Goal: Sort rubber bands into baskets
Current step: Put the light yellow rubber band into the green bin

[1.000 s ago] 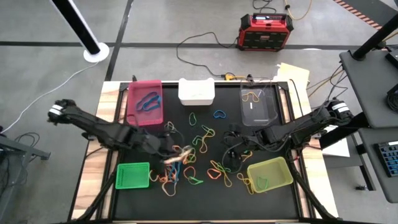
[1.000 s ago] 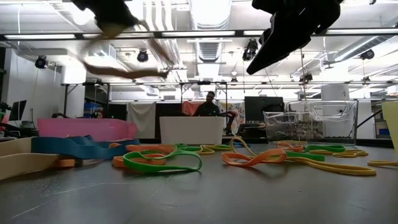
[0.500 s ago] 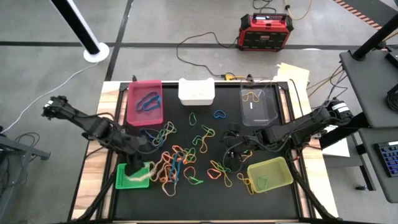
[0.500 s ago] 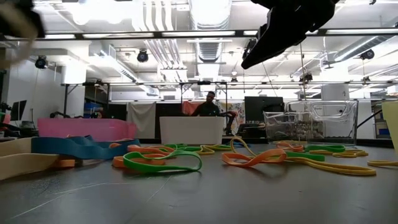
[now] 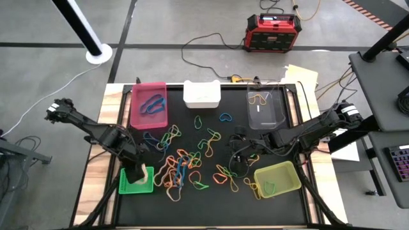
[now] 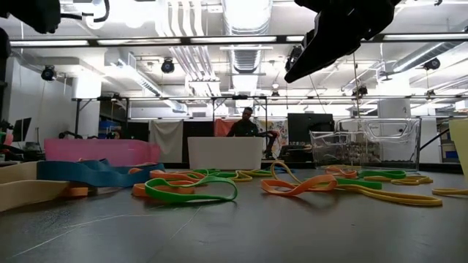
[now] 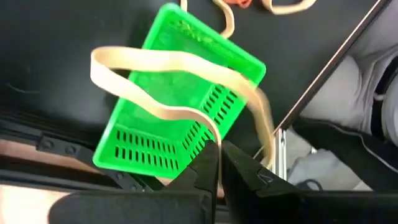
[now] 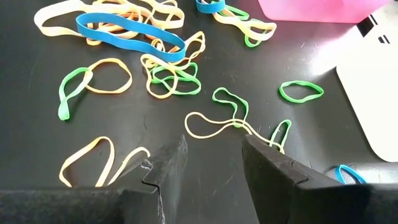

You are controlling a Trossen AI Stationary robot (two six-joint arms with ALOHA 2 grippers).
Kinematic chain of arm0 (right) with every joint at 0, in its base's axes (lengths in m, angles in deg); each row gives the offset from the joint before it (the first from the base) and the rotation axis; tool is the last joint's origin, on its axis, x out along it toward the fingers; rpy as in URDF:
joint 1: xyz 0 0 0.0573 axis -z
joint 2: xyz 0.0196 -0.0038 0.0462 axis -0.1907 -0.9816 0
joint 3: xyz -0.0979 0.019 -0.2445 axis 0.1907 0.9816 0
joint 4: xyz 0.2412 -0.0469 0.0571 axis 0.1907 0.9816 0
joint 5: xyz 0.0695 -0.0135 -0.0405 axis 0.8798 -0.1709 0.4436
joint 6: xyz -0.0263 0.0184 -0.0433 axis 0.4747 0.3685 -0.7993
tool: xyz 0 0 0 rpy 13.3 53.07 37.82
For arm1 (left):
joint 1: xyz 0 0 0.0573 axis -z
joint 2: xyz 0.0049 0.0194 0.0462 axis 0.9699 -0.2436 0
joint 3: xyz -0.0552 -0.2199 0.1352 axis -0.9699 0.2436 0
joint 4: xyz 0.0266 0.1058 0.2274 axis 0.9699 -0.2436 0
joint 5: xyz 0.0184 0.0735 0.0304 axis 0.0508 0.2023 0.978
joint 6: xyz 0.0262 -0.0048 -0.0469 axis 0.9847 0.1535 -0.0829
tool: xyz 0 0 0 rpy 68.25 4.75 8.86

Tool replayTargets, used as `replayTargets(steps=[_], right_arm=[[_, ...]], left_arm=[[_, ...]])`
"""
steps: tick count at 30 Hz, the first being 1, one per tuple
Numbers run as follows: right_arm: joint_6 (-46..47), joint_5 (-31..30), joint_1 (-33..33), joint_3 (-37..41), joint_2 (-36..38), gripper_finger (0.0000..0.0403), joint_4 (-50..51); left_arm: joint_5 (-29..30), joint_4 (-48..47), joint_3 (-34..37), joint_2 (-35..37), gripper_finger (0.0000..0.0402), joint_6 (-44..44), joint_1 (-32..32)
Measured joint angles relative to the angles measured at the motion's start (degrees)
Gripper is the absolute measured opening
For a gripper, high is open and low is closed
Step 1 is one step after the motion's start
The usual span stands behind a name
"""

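Note:
Many rubber bands (image 5: 192, 160) lie loose on the black table top. Five baskets stand around them: pink (image 5: 149, 104), white (image 5: 202, 94), clear (image 5: 265, 107), green (image 5: 128, 185) and yellow-green (image 5: 277, 178). My left gripper (image 5: 137, 172) hovers over the green basket (image 7: 155, 134), shut on a wide tan rubber band (image 7: 155, 59). My right gripper (image 5: 240, 152) hangs open above the bands right of the middle. Its fingers have nothing between them; a thin yellow band (image 8: 208, 127) lies on the table below, beyond the fingertips. My left gripper (image 7: 219, 149) pinches the tan band between its two fingertips at one spot of the loop (image 7: 210, 127). The fingers slant steeply down from above. The rest of the loop curves out slack from the fingers over the green basket; whether it touches the basket I cannot tell.
Blue bands (image 5: 152, 102) lie in the pink basket, an orange one (image 5: 259, 98) in the clear one, a green one (image 5: 270, 186) in the yellow-green one. A red-and-black box (image 5: 273, 32) stands on the floor beyond the far edge. A person (image 6: 247, 124) shows in the room behind.
My left gripper has carried the tan band from the pile in the middle toward the table's left and near edge, to above the green basket. On the way it rolled and tipped to point downward. It stayed shut on the band.

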Motion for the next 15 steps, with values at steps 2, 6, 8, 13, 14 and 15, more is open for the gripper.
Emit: replayTargets(steps=[2, 6, 8, 13, 14, 15], right_arm=[[0.00, 0.00, 0.00, 0.17, 0.00, 0.0150, 0.03], [0.41, 0.00, 0.00, 0.57, 0.00, 0.0150, 0.00], [0.59, -0.01, 0.00, 0.85, 0.00, 0.0150, -0.05], [0.56, -0.02, 0.00, 2.15, 0.00, 0.0150, -1.82], [0.54, -0.02, 0.00, 2.49, 0.00, 0.0150, -2.43], [0.45, -0.02, 0.00, 2.81, 0.00, 0.0150, -2.96]], left_arm=[[-1.41, 0.01, 0.00, -0.74, 0.0000, 0.02, 0.12], [-3.73, 0.02, 0.00, -1.99, 0.0000, -0.30, 0.51], [-4.67, 0.03, 0.00, -2.63, 0.0000, -0.57, 0.62], [-6.47, 0.03, 0.00, -4.43, 0.0000, -0.57, 0.64], [-7.01, 0.10, 0.00, -4.97, 0.0000, -0.57, 0.64], [-7.49, 0.18, 0.00, -5.56, 0.0000, -0.57, 0.64]])
